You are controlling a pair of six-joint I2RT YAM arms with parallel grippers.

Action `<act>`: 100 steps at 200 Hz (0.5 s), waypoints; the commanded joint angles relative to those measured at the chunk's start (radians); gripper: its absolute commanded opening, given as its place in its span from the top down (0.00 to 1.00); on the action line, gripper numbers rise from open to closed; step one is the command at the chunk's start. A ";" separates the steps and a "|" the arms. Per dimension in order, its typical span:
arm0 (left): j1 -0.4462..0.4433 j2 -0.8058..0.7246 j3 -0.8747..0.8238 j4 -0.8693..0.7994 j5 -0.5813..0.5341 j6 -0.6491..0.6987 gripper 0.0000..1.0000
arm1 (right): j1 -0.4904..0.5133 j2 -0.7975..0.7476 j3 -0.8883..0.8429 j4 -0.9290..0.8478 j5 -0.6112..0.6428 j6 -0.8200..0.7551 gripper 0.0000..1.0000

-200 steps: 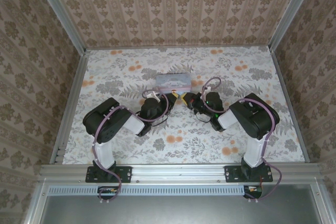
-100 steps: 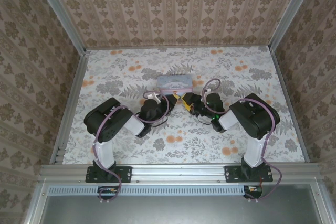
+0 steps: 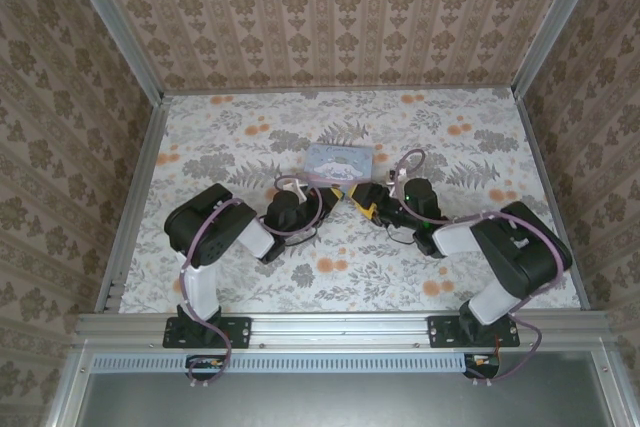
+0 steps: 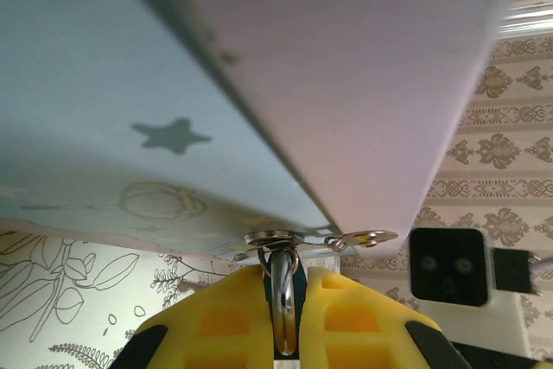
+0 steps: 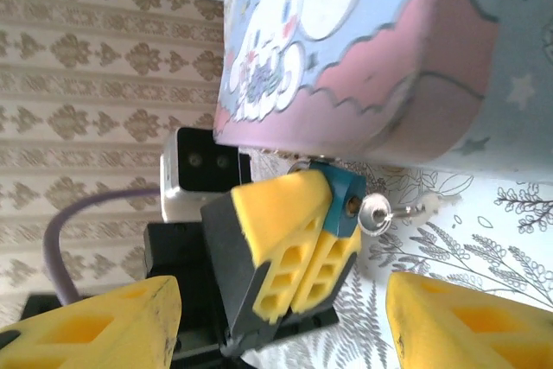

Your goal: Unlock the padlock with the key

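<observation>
The padlock [image 5: 340, 199], a tiny teal-blue block, hung tilted at the near side of the pale blue tin [image 5: 449, 58] mid-scene, pinched by the left gripper [image 5: 332, 219], with the small round-headed silver key [image 5: 375, 212] sticking out from its right face.

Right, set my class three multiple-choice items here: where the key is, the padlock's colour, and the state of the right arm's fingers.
1. Where is the key? A on the table; B sticking out of the padlock; C atop the tin.
2. The padlock's body is: A red; B white; C teal-blue.
3. The right fingers are: A spread, holding nothing; B shut on the key; C shut on the tin.
Answers: 1 B, its round head juts from the padlock; 2 C, plain in the right wrist view; 3 A, they stand far apart with nothing gripped.
</observation>
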 commanded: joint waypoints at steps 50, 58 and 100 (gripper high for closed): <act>0.026 0.008 -0.005 0.037 0.065 0.005 1.00 | 0.091 -0.256 0.131 -0.706 0.296 -0.676 0.36; 0.029 0.010 -0.005 0.037 0.071 -0.002 1.00 | 0.113 -0.253 0.138 -0.718 0.334 -0.714 0.37; 0.037 0.004 -0.009 0.036 0.101 -0.036 1.00 | 0.238 -0.179 0.196 -0.770 0.506 -0.878 0.44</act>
